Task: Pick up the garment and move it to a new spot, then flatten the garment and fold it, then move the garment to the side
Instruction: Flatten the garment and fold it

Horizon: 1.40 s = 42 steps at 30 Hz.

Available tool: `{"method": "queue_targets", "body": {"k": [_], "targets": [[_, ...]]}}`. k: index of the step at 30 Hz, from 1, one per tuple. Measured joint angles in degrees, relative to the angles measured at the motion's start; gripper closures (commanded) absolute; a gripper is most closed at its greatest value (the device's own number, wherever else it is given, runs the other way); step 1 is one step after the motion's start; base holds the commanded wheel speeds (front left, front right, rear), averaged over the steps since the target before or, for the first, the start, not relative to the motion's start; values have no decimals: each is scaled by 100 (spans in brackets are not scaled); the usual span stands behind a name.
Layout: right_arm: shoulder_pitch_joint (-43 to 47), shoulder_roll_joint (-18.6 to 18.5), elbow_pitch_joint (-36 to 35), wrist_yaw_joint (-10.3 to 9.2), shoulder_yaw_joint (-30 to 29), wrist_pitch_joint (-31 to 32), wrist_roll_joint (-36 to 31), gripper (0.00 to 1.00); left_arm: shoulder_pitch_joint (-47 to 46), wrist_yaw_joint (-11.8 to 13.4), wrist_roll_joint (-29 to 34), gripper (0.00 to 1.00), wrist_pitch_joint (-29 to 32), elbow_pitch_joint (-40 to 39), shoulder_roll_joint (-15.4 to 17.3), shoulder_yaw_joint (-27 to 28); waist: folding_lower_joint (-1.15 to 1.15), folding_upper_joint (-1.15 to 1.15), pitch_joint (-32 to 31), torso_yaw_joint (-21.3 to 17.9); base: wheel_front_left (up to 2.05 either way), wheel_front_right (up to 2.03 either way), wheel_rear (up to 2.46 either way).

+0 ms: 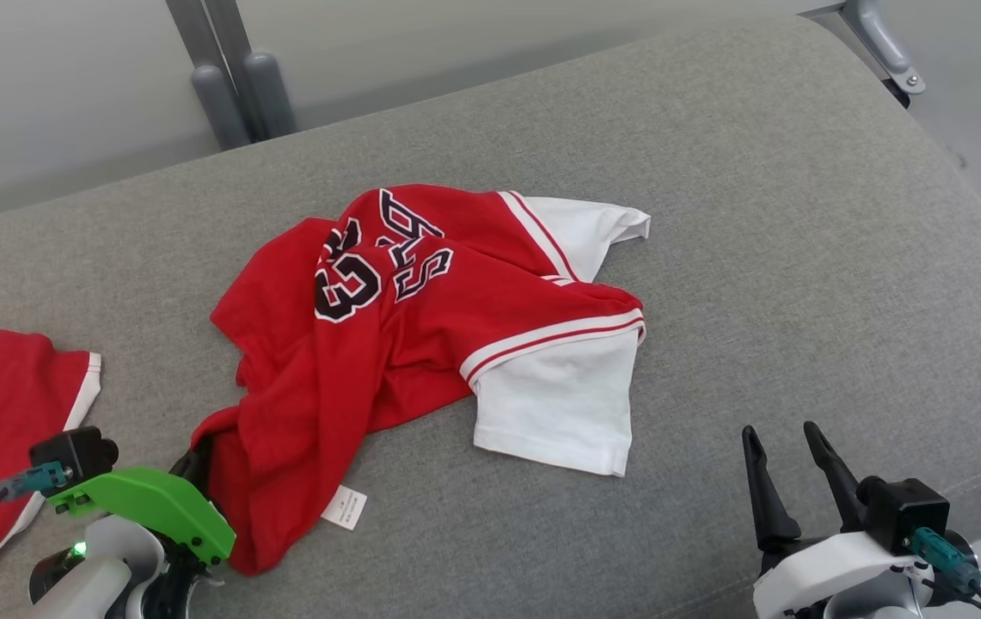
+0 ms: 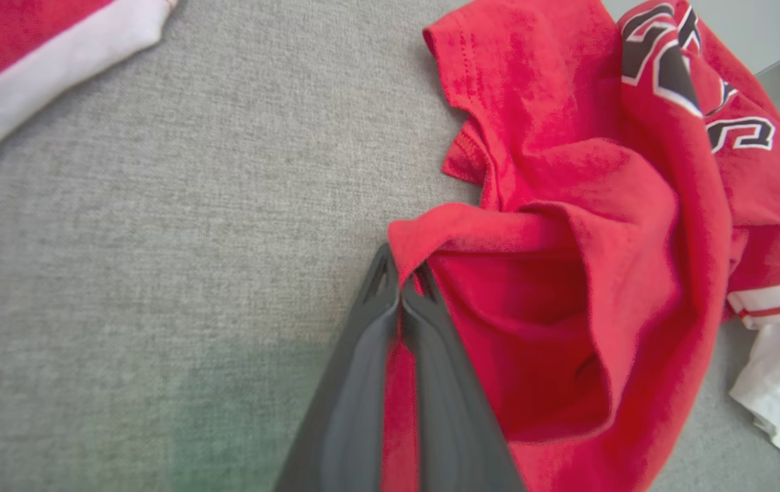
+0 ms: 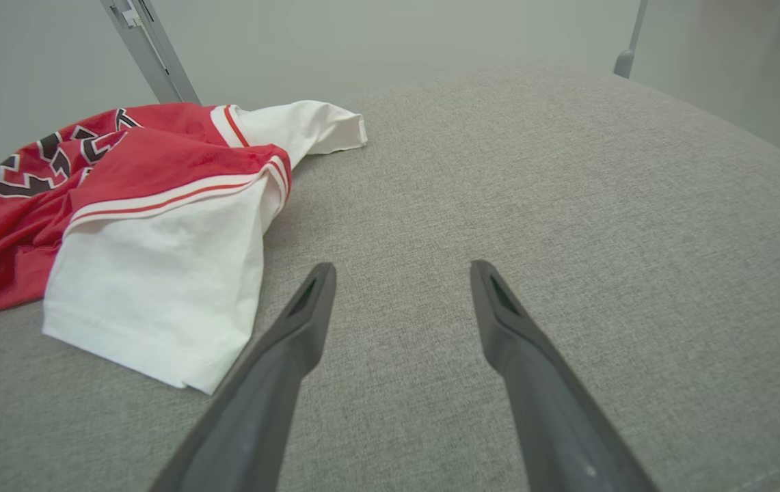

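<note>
Loosely heaped red jersey, pinched at its near edge

Furthest left, a flat piece of red cloth with a white border (image 1: 0,413) lay on the wide grey woven-fabric cushion (image 1: 800,258), apart from the main garment. Just right of it, the left gripper (image 2: 400,287) had its two dark fingers pressed together on a fold of red cloth at the garment's near left edge. That garment, a soft red fabric jersey (image 1: 421,327) with black-and-white lettering and white sleeves, sat crumpled in the middle of the cushion. One white sleeve (image 1: 554,413) was spread flat toward the right, and a small white care label (image 1: 345,507) showed near the front. Further right, the right gripper (image 1: 779,430) hovered over bare cushion with its fingers spread wide, holding nothing, near the sleeve but not touching it.

Judging by its limp folds, the jersey was light and floppy. Lifted by one pinch, it would probably hang and bunch. A second hold on the hem or the white sleeve edge would likely help spread it flat.
</note>
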Motion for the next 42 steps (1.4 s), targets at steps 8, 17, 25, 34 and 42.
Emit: {"method": "queue_targets", "body": {"k": [8,17,25,34,42], "targets": [[79,1,-23,0,-79,0,-93,0,21,348,733,0,-576,147,-23,103,0,0,-153,116,0,0,0],[264,-234,-337,1,-247,0,-381,0,1813,858,3788,0,-620,-2063,-957,2407,0,0,-393,433,0,0,0],[332,-474,-605,1,-379,0,-416,0,3152,338,5535,0,-621,-2579,-1908,3257,0,0,-722,770,0,0,0],[427,-354,-580,1,-330,0,-467,0,3468,-497,6312,0,-621,-2159,-2358,3961,0,0,-999,1078,0,0,0],[438,-297,-535,1,-147,0,-515,0,3377,-964,6673,0,-621,-2118,-2677,4513,0,0,-1038,1231,0,0,0]]}}
